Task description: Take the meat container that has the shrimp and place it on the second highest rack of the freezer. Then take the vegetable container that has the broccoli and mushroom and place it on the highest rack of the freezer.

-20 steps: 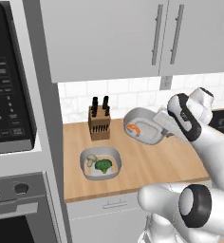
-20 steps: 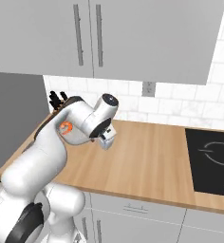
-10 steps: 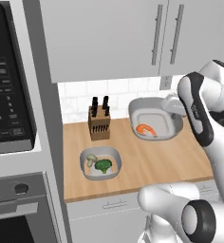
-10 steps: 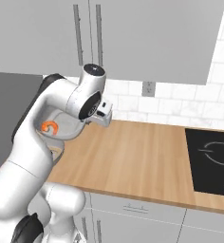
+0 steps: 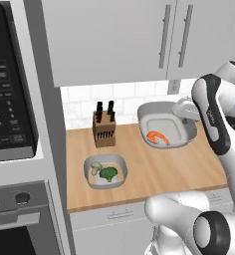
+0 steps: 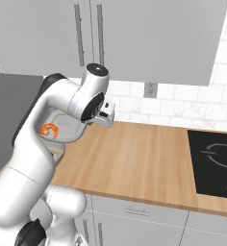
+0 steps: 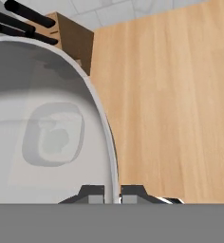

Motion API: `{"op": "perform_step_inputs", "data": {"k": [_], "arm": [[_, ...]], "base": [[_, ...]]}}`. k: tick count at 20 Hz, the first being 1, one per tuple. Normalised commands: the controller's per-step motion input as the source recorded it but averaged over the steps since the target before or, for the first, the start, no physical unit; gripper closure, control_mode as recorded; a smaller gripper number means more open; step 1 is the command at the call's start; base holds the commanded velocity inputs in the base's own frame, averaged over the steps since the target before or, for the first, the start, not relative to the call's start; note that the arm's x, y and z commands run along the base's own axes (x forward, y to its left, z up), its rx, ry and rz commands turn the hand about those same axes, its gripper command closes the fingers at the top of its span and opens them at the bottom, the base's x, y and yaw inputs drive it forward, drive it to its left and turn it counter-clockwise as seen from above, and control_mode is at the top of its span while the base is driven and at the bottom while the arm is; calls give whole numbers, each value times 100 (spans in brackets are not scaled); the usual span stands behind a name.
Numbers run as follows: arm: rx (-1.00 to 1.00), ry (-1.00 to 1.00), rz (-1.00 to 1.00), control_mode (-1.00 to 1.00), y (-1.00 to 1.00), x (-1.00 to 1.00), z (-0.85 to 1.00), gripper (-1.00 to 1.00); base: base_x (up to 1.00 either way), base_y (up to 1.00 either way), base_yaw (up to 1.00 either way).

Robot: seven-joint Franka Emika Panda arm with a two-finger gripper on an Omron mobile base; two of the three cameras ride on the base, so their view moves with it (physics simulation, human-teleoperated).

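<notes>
The shrimp (image 5: 158, 137) lies curled on the floor of its grey container (image 5: 165, 124), which is lifted clear of the bench (image 5: 154, 174) and tilted, above the bench's back half, right of the middle. In the right base view the shrimp (image 6: 50, 130) shows orange inside the same container (image 6: 62, 126), partly hidden behind the white arm (image 6: 43, 115). The gripper (image 7: 112, 192) is clamped on the container's rim: in the hand view one finger (image 7: 92, 192) sits inside the wall and the other outside it, with the thin rim (image 7: 106, 137) pinched between them. In the left base view the gripper (image 5: 181, 108) meets the container at its right edge.

The second container (image 5: 105, 171) rests on the bench near the front left corner, holding the broccoli (image 5: 108, 174) and, touching it on the left, the mushroom (image 5: 95, 168). A knife block (image 5: 103, 129) stands at the back left of the bench, against the tiled wall, well apart from the lifted container. A black cooktop (image 6: 216, 163) lies at the right end of the bench in the right base view
</notes>
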Motion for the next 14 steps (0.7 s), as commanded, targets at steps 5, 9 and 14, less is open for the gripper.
{"op": "perform_step_inputs", "data": {"k": [5,9,14], "arm": [[0,0,0,-100,0,0,0,100],[0,0,0,-100,0,-15,0,100],[0,0,0,100,0,-8,0,100]], "base": [[0,0,0],[0,0,0],[-26,0,3]]}}
